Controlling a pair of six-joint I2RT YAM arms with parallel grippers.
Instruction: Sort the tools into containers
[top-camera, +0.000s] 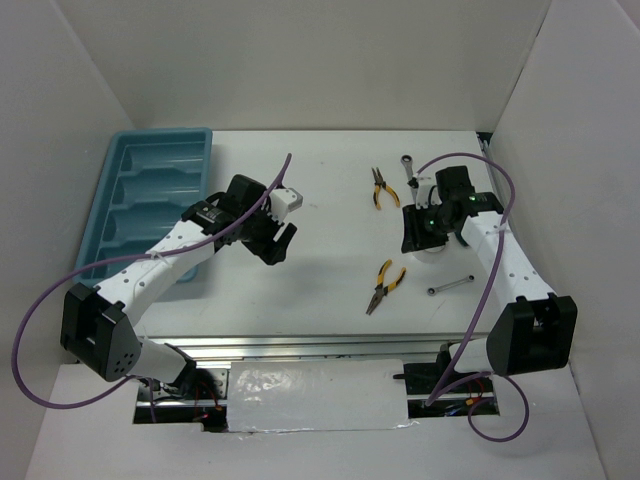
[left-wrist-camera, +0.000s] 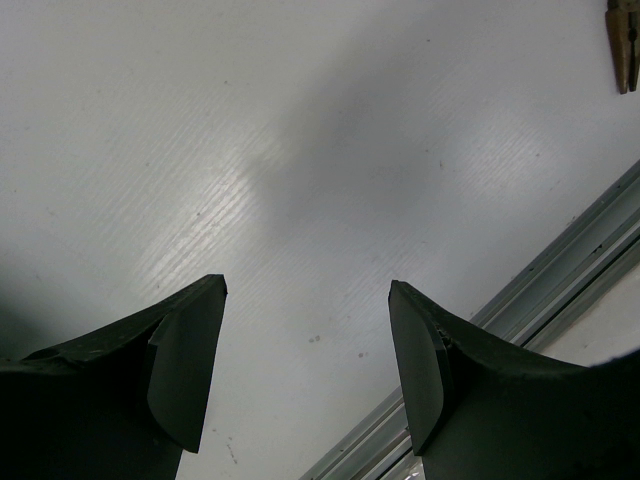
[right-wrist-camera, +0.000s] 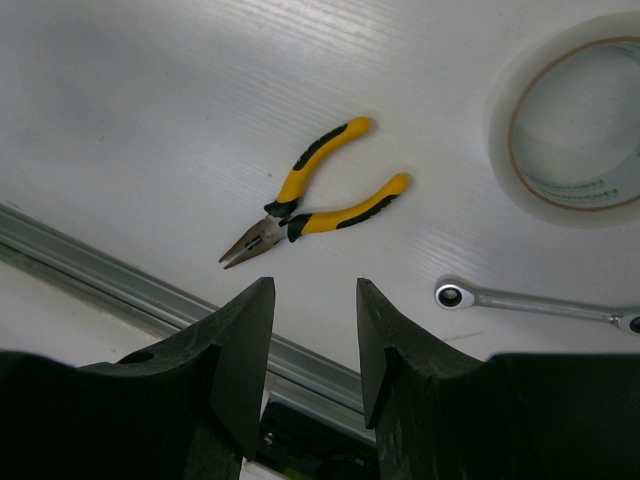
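Yellow-and-black-handled pliers (right-wrist-camera: 310, 190): flat on the white bench (right-wrist-camera: 150, 90), just ahead of the right hand (right-wrist-camera: 315, 350), nose pointing toward its left finger. White tape ring (right-wrist-camera: 500, 130): ahead and right of that hand. Silver wrench (right-wrist-camera: 540, 300): just beside its right finger. Right hand: fingers narrowly parted, nothing between. Second pliers (top-camera: 378, 187), second wrench (top-camera: 410, 170): beyond the right hand. Light blue tray (top-camera: 160, 135): well left of the left hand (left-wrist-camera: 305, 370). Left hand: fingers spread wide, empty, above the bench.
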